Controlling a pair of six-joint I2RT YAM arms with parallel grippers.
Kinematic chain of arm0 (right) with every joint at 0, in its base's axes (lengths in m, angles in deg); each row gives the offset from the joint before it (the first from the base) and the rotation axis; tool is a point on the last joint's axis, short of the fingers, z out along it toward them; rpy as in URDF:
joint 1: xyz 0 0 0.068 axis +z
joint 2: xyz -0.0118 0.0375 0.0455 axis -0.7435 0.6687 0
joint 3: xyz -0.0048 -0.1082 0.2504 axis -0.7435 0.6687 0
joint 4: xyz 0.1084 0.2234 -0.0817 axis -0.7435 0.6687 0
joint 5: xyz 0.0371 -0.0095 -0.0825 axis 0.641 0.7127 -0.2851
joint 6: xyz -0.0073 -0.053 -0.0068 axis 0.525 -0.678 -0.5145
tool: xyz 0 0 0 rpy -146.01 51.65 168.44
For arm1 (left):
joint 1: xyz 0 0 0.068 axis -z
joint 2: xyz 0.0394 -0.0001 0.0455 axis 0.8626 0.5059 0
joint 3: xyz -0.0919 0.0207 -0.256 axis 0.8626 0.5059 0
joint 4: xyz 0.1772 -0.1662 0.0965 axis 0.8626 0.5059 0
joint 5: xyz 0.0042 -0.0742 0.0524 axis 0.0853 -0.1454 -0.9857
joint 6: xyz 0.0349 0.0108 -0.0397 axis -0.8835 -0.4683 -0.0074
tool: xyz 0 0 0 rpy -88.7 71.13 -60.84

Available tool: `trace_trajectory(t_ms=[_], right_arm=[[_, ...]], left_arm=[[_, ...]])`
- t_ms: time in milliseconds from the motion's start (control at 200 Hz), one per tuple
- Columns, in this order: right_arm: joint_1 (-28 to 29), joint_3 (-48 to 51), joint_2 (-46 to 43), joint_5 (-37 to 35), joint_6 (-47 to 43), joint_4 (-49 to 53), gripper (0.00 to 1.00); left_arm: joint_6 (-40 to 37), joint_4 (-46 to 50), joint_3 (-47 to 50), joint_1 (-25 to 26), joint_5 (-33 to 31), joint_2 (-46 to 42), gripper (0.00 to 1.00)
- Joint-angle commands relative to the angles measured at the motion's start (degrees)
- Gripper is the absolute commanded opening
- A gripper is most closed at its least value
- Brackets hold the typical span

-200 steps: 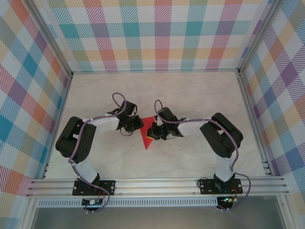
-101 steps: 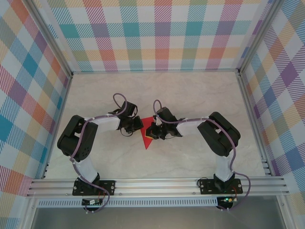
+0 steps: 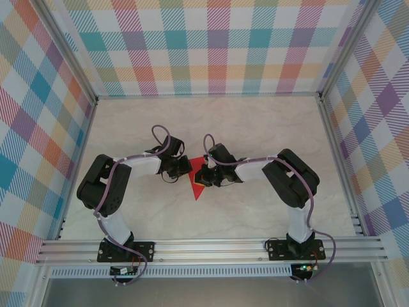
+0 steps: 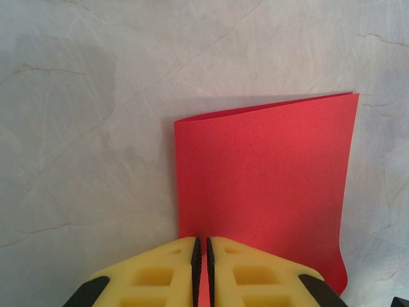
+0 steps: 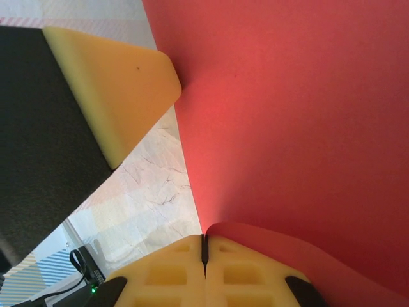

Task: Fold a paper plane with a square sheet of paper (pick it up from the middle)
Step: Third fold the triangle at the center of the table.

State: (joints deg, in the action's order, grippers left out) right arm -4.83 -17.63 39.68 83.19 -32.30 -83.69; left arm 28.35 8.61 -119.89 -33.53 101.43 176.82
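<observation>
Though arms (image 3: 137, 165) half-hide red paper (image 3: 197, 190), L & R jaws both pinch it.

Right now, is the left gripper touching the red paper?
Touching. The left wrist view shows the left gripper pinched shut on an edge of the red paper.

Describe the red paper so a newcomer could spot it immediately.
On the pale marbled table, look mid-table where the left gripper and right gripper meet. Between them is the folded red paper, pinched by both; nothing else is red.
</observation>
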Motion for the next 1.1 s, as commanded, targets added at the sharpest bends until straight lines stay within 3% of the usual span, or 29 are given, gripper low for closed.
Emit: trace_trajectory(t_ms=[0, 1095], right_arm=[[0.39, -1.15, 0.51, 1.1, -2.84, 1.1, 0.03], [0.39, -2.33, 2.37, 1.51, -4.12, 2.75, 0.04]], left_arm=[[-1.57, 2.38, -0.4, -0.34, 0.21, 1.82, 0.14], [-1.65, 2.38, -0.7, 0.02, 0.33, 2.0, 0.14]])
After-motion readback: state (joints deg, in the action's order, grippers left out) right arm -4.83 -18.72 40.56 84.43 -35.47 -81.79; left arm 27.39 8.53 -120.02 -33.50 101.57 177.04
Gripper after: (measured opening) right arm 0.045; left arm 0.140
